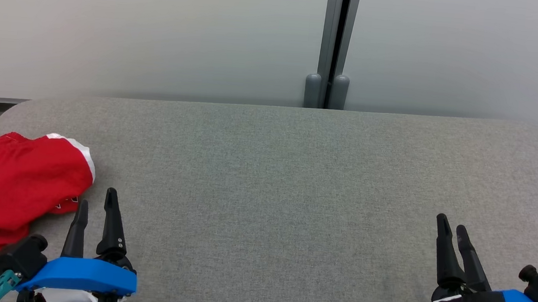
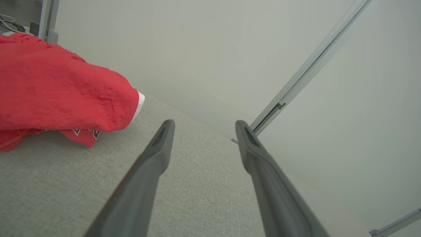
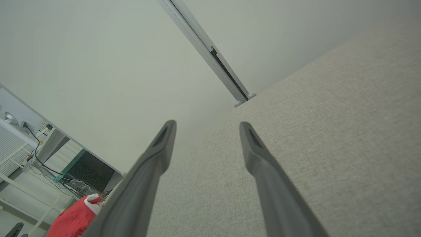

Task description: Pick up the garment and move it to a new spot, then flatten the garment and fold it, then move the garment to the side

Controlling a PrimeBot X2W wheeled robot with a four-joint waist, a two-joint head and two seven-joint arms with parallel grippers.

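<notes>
Nearest, two robot hands rest low over a grey woven-fabric bench (image 1: 270, 194), each with two long, dark, tapering fingers on a blue mount. The left hand (image 1: 97, 197) and the right hand (image 1: 451, 222) both point away from the robot, fingers spread and holding nothing. Just left of the left hand, not touching it, lies the garment (image 1: 12, 183): soft red cloth, crumpled, with a white band, at the bench's left end. Beyond the bench's rounded far edge stand smooth pale wall panels (image 1: 163, 27), joined by a grey metal post (image 1: 335, 46).
</notes>
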